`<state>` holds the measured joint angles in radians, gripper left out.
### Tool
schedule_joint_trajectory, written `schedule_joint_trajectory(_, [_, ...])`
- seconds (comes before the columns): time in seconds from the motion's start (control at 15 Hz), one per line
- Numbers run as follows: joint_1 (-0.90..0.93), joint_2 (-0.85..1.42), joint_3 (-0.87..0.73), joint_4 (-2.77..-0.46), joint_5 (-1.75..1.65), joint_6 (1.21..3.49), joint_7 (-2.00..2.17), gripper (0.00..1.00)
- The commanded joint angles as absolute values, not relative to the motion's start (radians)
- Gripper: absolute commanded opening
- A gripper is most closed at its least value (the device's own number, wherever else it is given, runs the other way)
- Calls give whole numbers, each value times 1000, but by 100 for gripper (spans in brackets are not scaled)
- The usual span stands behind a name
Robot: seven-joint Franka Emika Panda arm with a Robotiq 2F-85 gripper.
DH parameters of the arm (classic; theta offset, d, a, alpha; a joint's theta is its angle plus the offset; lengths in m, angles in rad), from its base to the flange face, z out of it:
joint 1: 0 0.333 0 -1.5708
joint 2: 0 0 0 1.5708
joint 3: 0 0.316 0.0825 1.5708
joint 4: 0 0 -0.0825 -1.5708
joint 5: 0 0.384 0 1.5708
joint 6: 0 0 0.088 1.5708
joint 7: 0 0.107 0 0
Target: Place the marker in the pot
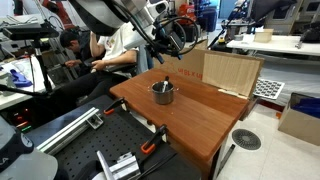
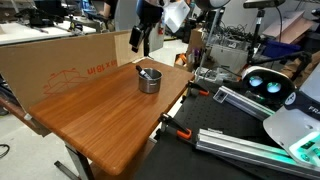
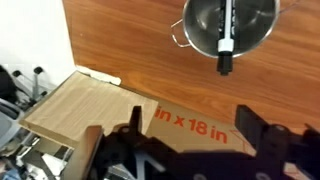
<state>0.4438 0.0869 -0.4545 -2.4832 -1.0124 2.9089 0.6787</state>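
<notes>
The pot [image 3: 205, 22] is a small round vessel of brushed grey steel with a bright, reflective inner wall, a thin rolled rim and a small looped handle on its side. It stands on a table [image 3: 130, 40] of warm brown wood with fine straight grain, a smooth matt finish and rounded corners. The marker [image 3: 226, 40] is a slim black stick with a white band along its barrel. It lies inside the pot, slanted across the opening, with one dark end resting over the rim and poking a little beyond it. In both exterior views the pot [image 1: 162, 94] [image 2: 148, 81] sits toward the far side of the table, about midway between the edge along which a cardboard box [image 1: 232, 70] [image 2: 60, 60] stands and the edge opposite, and well away from the near corners. The cardboard is plain tan, flat-sided and sharp-creased. The wrist view shows red lettering on one panel and a paler flap beside it. The gripper [image 3: 190, 125] is black, with blocky metal fingers [image 3: 135, 118] spread wide and nothing between them. In the wrist view it is above the cardboard at the table's edge, and the pot and marker are apart from it, further in over the wood. In both exterior views the gripper [image 1: 168, 48] [image 2: 137, 42] hangs in the air above and beyond the pot, clear of its rim and not touching the marker.
</notes>
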Motion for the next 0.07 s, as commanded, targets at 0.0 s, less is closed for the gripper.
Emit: schedule_joint_trajectory(0.0, [444, 87, -454, -2483, -1012, 2908, 679, 100])
